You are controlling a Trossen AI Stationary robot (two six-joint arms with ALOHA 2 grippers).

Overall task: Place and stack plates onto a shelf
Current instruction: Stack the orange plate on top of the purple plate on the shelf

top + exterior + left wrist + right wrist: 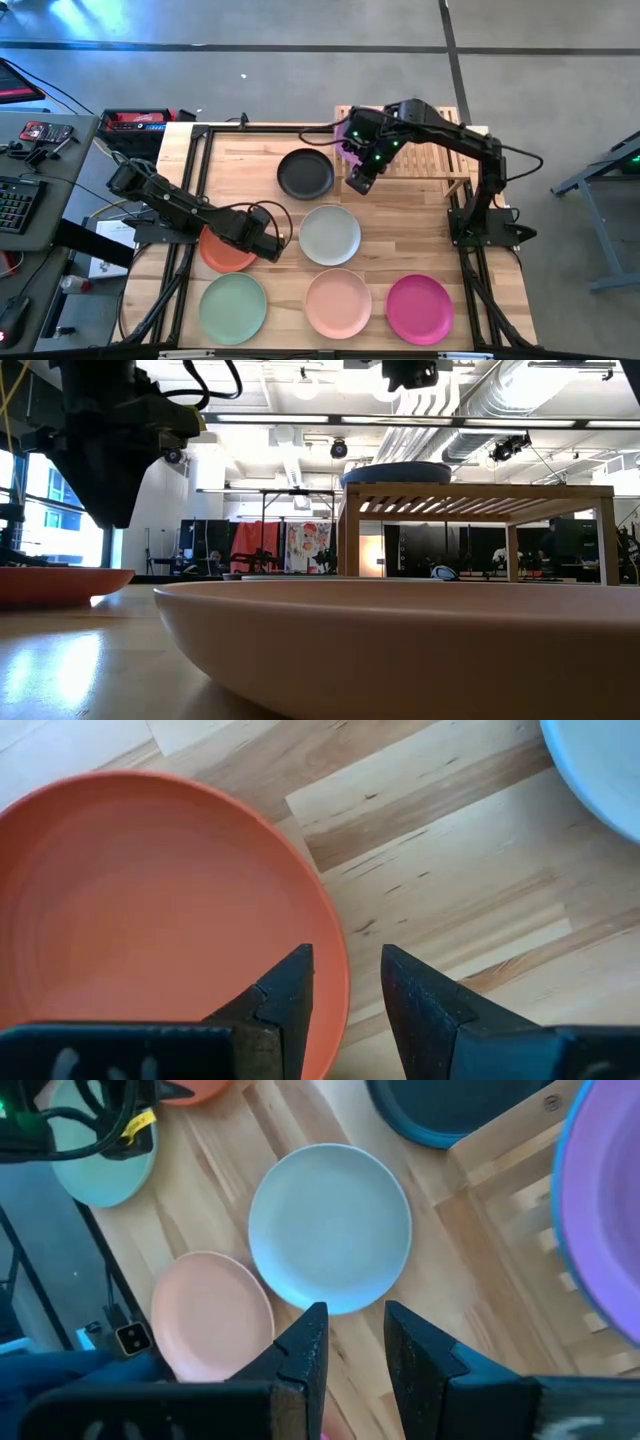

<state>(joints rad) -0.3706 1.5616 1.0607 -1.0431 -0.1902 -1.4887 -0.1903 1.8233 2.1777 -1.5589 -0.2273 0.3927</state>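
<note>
I have the left hand (pixel 345 995) low over the counter (pixel 400 205), fingers apart and hovering above the rim of the rust-orange plate (pixel 150 910). The off-white plate (pixel 330 234) lies just beside that hand, on the side away from the orange one. My right hand (pixel 350 1345) hangs above the near edge of the shelf (pixel 430 160), fingers slightly apart and holding nothing. The purple plate (pixel 600 1210) sits on the shelf right by it, and the black plate (pixel 305 173) lies on the counter next to the shelf. The mint green (pixel 232 307), peach-pink (pixel 338 303) and magenta (pixel 419 309) plates line the front row.
</note>
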